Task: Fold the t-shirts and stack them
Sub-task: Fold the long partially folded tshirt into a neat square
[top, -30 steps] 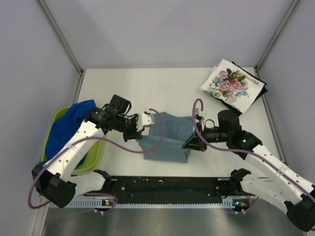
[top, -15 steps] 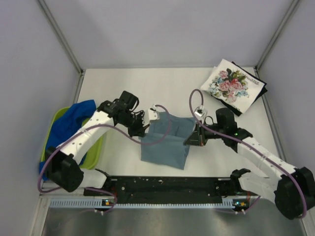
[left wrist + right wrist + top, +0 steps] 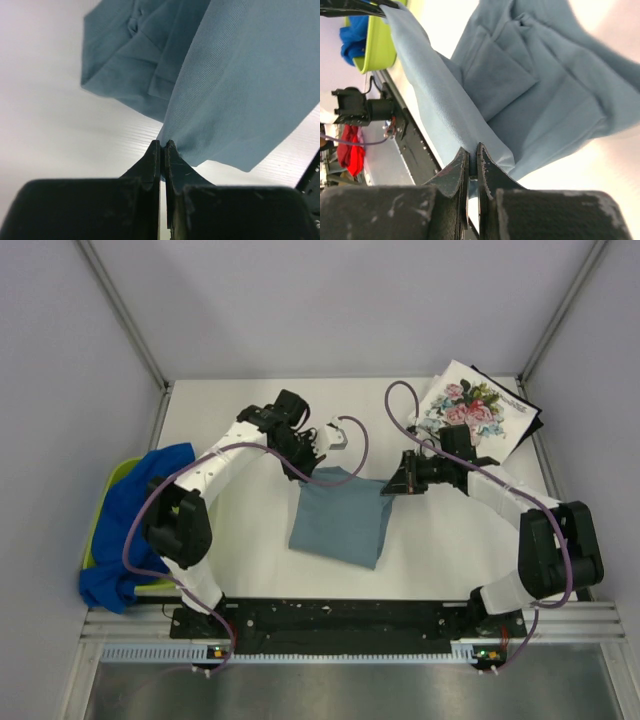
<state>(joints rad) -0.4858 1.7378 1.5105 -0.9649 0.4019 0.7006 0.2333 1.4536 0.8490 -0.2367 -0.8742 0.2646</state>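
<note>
Bright, even light; blurred wrist foregrounds.

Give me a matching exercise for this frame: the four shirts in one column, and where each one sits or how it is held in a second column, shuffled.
Things:
1. grey-blue shirt
2. royal blue shirt
3. floral shirt
4. black shirt

Places or states:
A. draped over the lime-green tray at the table's left side
B. folded at the far right corner, on top of another shirt
C. mid-table, its far edge pinched by the left gripper and the right gripper
D. peeking out from beneath another shirt

Pairs: 1-C, 2-A, 3-B, 4-D
</note>
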